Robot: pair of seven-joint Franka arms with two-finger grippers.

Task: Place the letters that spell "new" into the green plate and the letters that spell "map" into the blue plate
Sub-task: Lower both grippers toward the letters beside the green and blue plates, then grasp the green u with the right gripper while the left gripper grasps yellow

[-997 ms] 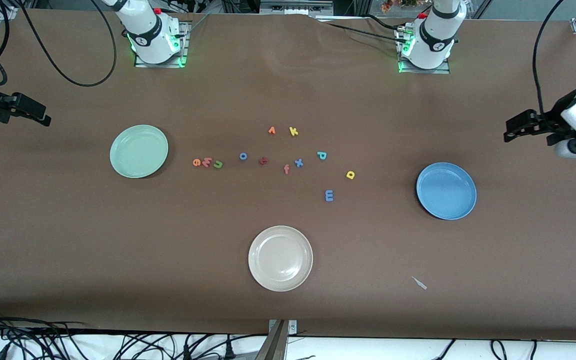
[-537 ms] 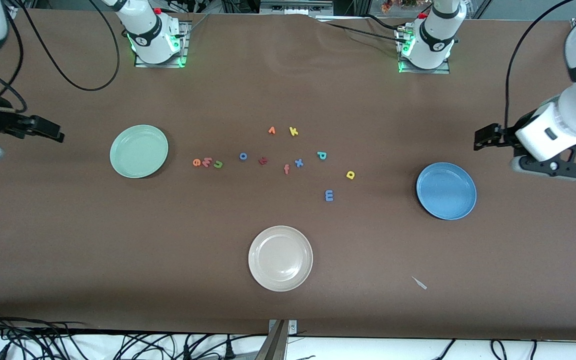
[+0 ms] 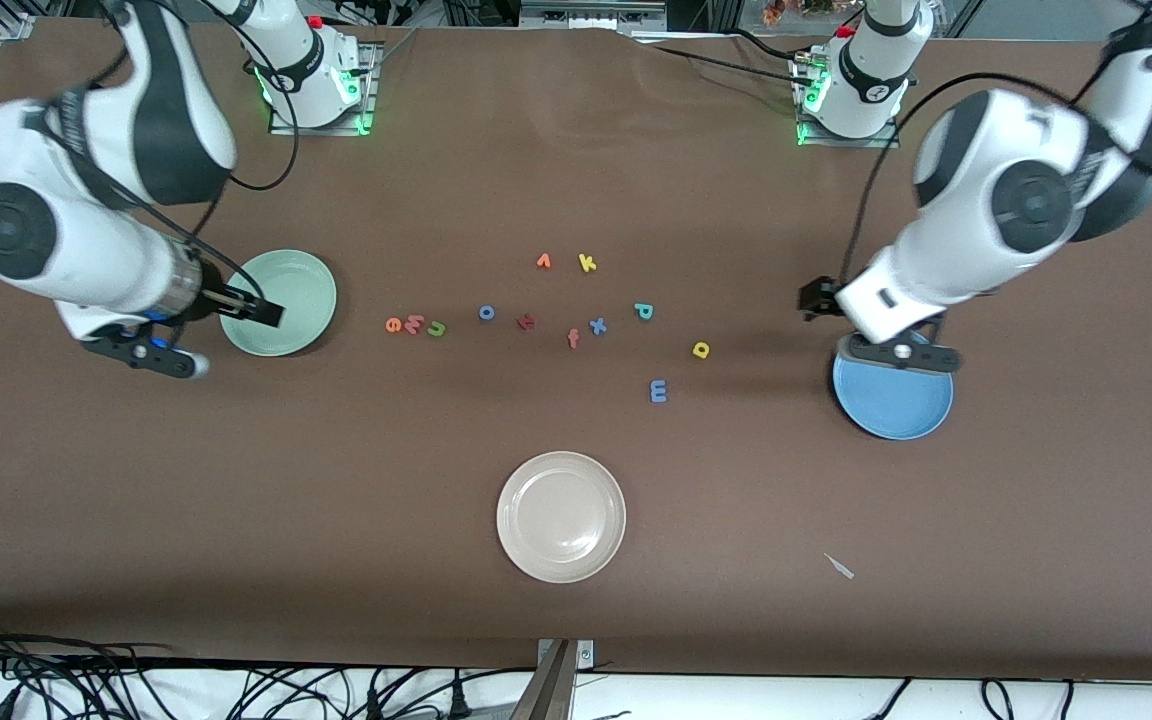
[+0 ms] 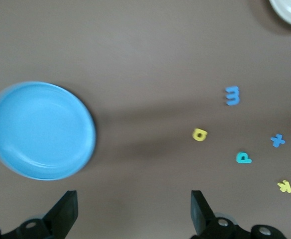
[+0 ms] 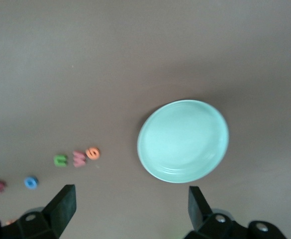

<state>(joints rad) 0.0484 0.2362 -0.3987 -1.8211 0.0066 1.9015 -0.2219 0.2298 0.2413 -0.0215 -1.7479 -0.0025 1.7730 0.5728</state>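
The orange "e", pink "w" and green "n" lie in a row beside the green plate. The teal "p", yellow "a" and blue "m" lie scattered nearer the blue plate. My right gripper hangs open and empty over the green plate. My left gripper hangs open and empty over the table beside the blue plate. The left wrist view shows "m", "a" and "p".
Other letters lie mid-table: blue "o", dark red "t", "f", blue "x", orange "v", yellow "k". A cream-white plate sits nearer the front camera. A small scrap lies near it.
Both arms have swung in from the table's ends toward the middle. The right gripper came over the green plate, the left gripper came beside the blue plate. No letter has moved.
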